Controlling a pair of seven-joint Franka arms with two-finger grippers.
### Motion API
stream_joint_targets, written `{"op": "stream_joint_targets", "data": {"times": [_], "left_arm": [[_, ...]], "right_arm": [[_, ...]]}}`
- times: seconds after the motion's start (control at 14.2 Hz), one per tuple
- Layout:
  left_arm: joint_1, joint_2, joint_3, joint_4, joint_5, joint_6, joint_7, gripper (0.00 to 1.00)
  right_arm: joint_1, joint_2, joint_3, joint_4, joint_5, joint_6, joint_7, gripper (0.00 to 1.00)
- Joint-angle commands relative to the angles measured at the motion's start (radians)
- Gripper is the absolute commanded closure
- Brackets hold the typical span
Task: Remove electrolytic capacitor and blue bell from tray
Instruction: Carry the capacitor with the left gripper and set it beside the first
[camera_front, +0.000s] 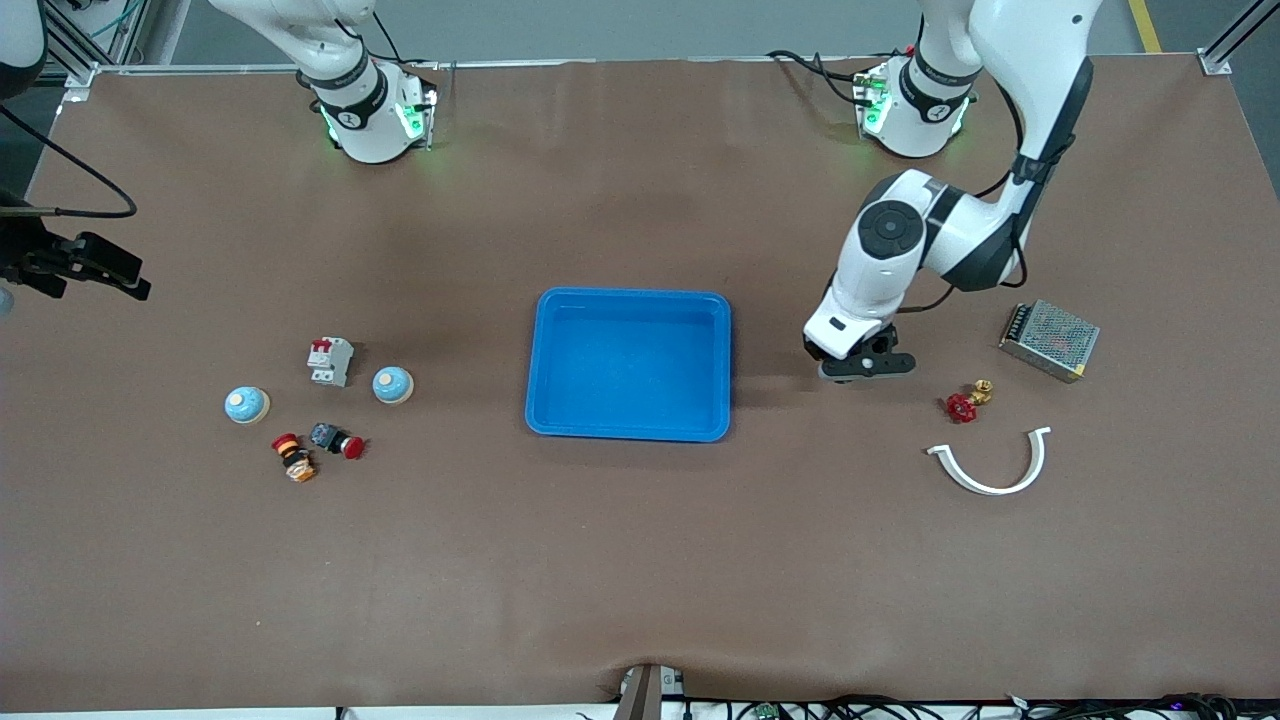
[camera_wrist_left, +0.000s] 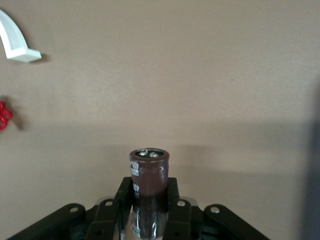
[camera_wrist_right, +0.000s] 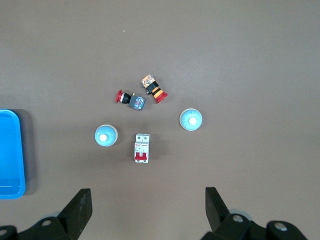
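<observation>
I see the blue tray (camera_front: 629, 363) at frame centre, holding nothing. Left gripper (camera_wrist_left: 149, 212), just beside it, pinches the capacitor (camera_wrist_left: 148, 192). Right gripper (camera_wrist_right: 147, 210), jaws spread, hangs over the bells (camera_wrist_right: 106, 135).

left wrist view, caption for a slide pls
Left pincer shut on an upright brown capacitor above the bare brown table.

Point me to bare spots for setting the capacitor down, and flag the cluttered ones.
Free: the blue tray is empty, and the table is bare between it and the left gripper holding the capacitor. Crowded: around the two bells and the breaker; also around the red valve.
</observation>
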Motion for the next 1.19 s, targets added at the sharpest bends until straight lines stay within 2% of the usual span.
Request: {"op": "stream_joint_targets", "data": {"times": [0.0,0.49,1.12], "left_arm": [[0.045,0.020,-0.016,-0.016,0.017,0.065,0.081,1.00],[0.093,0.107,-0.017,0.005,0.006,0.096,0.250,1.00],[0.104,0.140,-0.017,0.024,0.006,0.096,0.264,1.00]], "right_arm": [[-0.019,0.011,0.014,0.022,0.004,-0.015,-0.001,0.00],[-0.014,0.012,0.014,0.021,0.001,-0.015,-0.003,0.00],[-0.014,0.011,0.014,0.021,0.001,-0.018,-0.003,0.00]]}}
